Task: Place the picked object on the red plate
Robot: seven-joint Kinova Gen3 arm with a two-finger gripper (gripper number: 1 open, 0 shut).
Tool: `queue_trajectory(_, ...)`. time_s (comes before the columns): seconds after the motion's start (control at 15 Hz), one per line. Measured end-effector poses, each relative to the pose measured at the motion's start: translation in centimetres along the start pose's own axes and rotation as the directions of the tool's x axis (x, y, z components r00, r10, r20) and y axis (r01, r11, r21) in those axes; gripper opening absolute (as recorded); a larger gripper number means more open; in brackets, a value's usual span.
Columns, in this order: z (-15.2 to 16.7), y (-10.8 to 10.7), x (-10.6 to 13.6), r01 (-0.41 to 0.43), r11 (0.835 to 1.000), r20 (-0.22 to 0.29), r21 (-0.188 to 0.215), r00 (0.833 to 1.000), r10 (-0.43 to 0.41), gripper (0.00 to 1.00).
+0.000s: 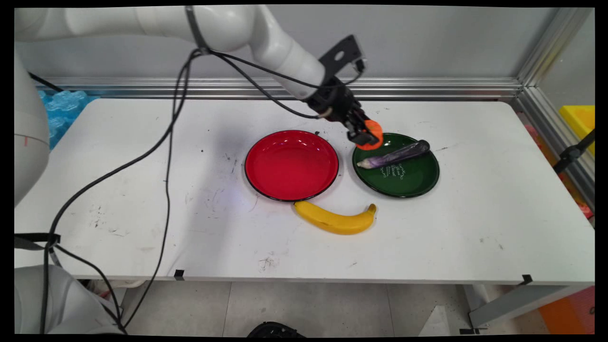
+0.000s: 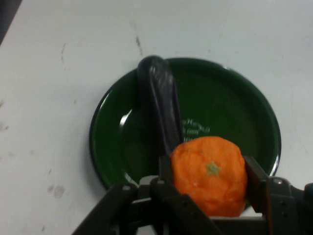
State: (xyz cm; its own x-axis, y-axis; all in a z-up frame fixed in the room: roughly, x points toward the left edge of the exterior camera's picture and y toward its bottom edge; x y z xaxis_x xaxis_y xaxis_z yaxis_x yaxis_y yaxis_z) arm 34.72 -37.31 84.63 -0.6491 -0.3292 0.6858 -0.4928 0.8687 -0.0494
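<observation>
**Orange held over the green plate's rim**

Your pincer is closed on the orange. In the hand view the fruit sits squarely between the two fingers, its green stem mark facing the camera, so the grip looks centred and firm. You are holding it above the far-left rim of the green plate, clear of the counter.

The purple eggplant lies across that plate, slanting from its left side toward the far right rim, and from the hand view its end is just behind the orange. The free part of the dish is the nearer half, where the white lettering is.

I judge this a carrying step with the fruit in the air. Any lowering here calls for care: the eggplant's pale end is close under your fingers, and the plate's rim is right below them.

The red plate stands just to the left, with nothing in it. The banana lies on the counter in front of both plates, apart from your pincer.
</observation>
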Motion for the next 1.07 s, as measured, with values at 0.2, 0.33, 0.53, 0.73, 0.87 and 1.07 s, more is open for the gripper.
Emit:
queue_trajectory(0.2,-2.4,-0.8,-1.9,0.003,1.0,0.008,-0.009,1.0,-0.003,0.0)
queue_trajectory(0.33,-4.0,-1.3,-3.4,-0.003,1.0,0.016,-0.016,1.0,0.003,0.0)
queue_trajectory(0.53,-5.9,-1.9,-5.4,-0.012,1.0,0.029,-0.027,0.999,0.013,0.0)
queue_trajectory(0.73,-7.4,-2.4,-7.3,-0.023,0.999,0.044,-0.043,0.999,0.025,0.0)
queue_trajectory(0.87,-8.3,-2.6,-8.5,-0.029,0.998,0.055,-0.055,0.998,0.032,0.0)
queue_trajectory(1.07,-9.3,-2.6,-10.2,-0.035,0.997,0.069,-0.072,0.997,0.04,0.0)
